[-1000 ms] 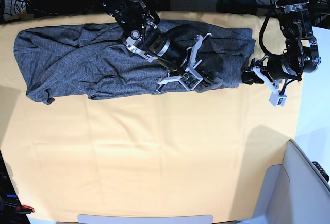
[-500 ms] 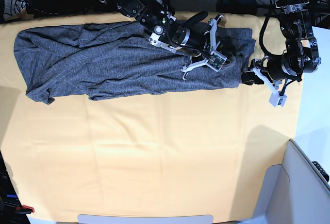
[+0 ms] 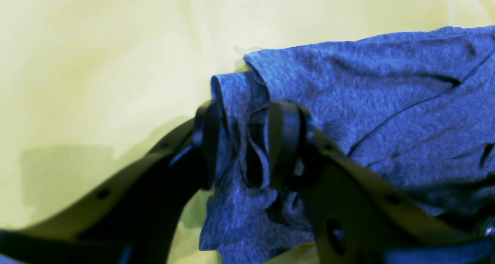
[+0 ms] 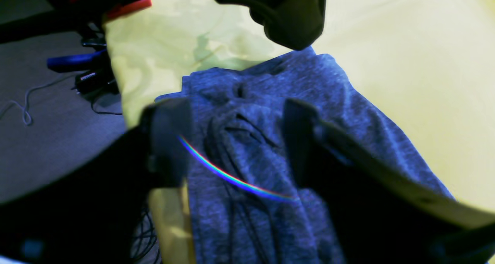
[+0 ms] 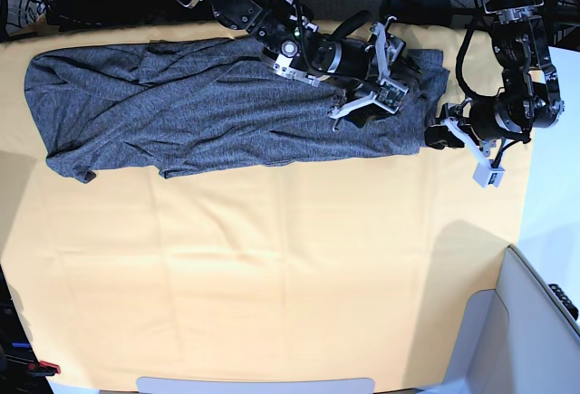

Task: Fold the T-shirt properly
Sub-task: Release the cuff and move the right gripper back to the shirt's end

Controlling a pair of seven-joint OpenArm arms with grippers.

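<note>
The left gripper [image 3: 243, 148] is partly open around a bunched corner of the T-shirt [image 3: 386, 101]: in the left wrist view several folds of heather-grey knit lie between its two black fingers [image 3: 284, 140], and a loose flap hangs below them. In the base view this gripper [image 5: 438, 133] sits at the shirt's right end, at the near corner, with its arm standing off the cloth's right edge. The right gripper [image 4: 236, 140] has its jaws spread wide, one finger on each side of a rumpled ridge of the fabric [image 4: 247, 167] with clear space between them; the view is blurred, but nothing appears to be pinched there. In the base view the right gripper [image 5: 385, 63] hangs over the far right part of the T-shirt [image 5: 181, 113], its arm reaching in from the far edge of the table. The shirt itself lies as a long, wrinkled band along the far side of the yellow-orange table cloth [image 5: 272, 267], stretched from the left end almost to the right end, with uneven creases and a small lobe sticking out at its near left corner. The near part of the cloth lies flat. Off the far edge, the right wrist view shows dark floor with cables [image 4: 23, 105] and some blurred dark gear.
</note>
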